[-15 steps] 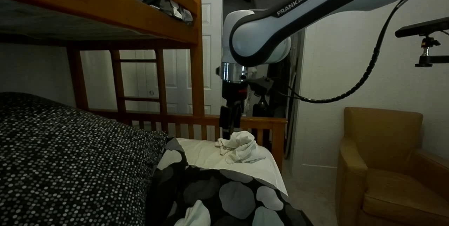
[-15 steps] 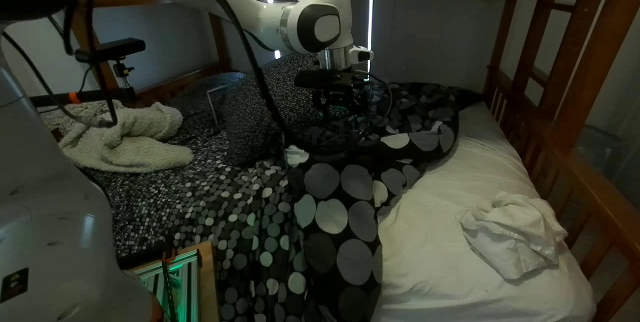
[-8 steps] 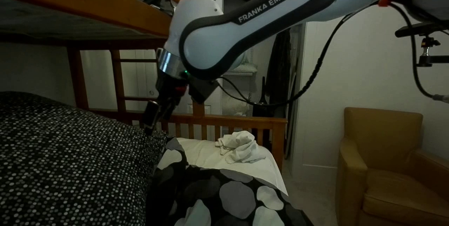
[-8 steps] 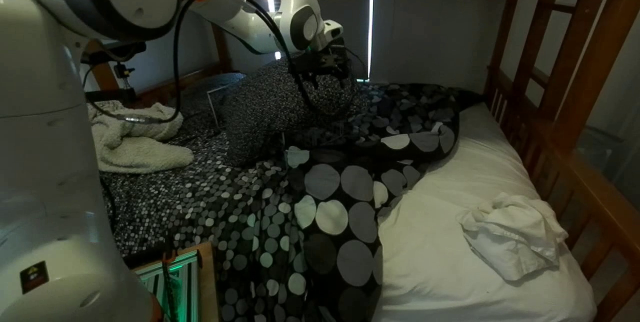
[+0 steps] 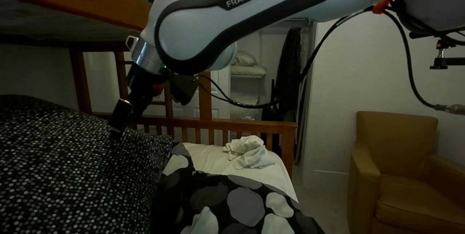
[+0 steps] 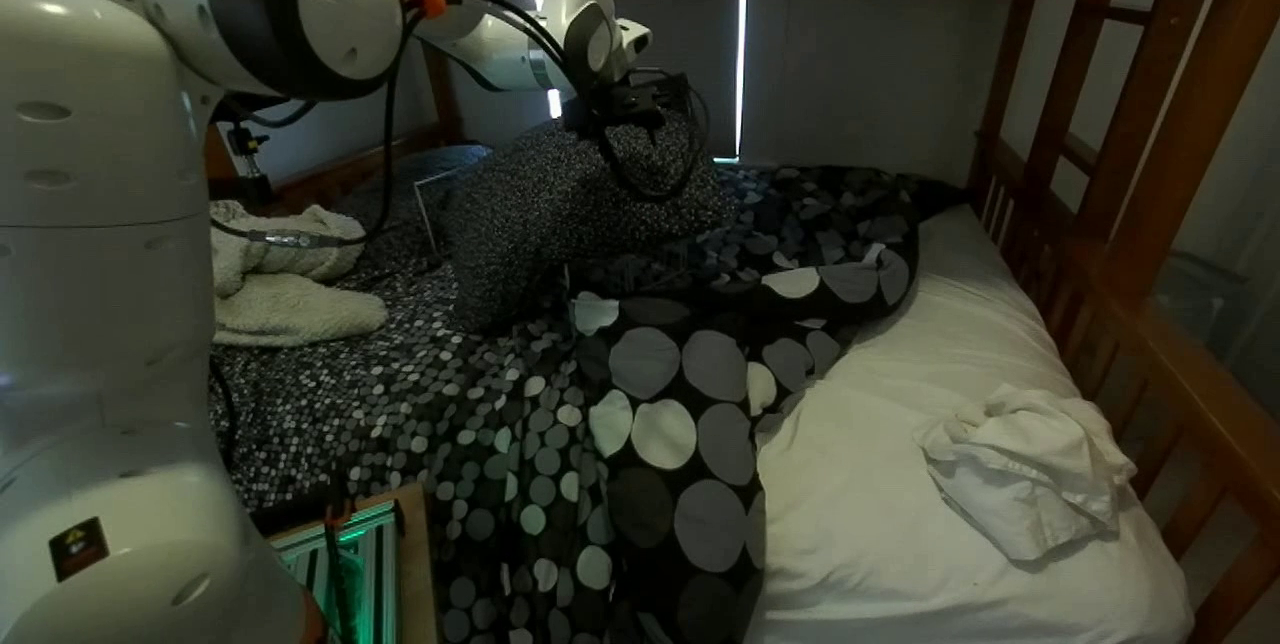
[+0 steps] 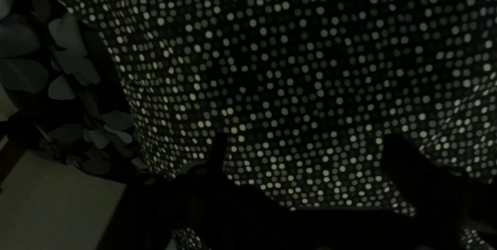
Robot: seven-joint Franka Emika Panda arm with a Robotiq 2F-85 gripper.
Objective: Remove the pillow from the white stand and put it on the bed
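The pillow (image 5: 69,165) is black with tiny white speckles. It bulges up in both exterior views (image 6: 540,204) and fills most of the wrist view (image 7: 295,67). The white stand (image 6: 428,214) shows only as thin white bars beside the pillow; the rest is hidden. The bed (image 5: 254,126) is a brown wooden bunk with slatted rails and black bedding with large grey and white dots (image 6: 665,434). My gripper (image 7: 304,137) is open, its fingers wide apart with pillow fabric behind them. It is tilted at the pillow's upper side (image 5: 121,130); I cannot tell whether it touches.
The upper bunk (image 5: 72,12) hangs low over the pillow and close to the arm. A crumpled white cloth (image 6: 1030,474) lies on the white mattress. A fleecy blanket (image 6: 300,309) lies beside the robot base. An armchair (image 5: 399,176) stands away from the bed.
The arm has swung from above the dotted bedding beside the pillow to over the pillow, and the gripper has gone from pointing straight down to tilted. The pillow has not visibly moved.
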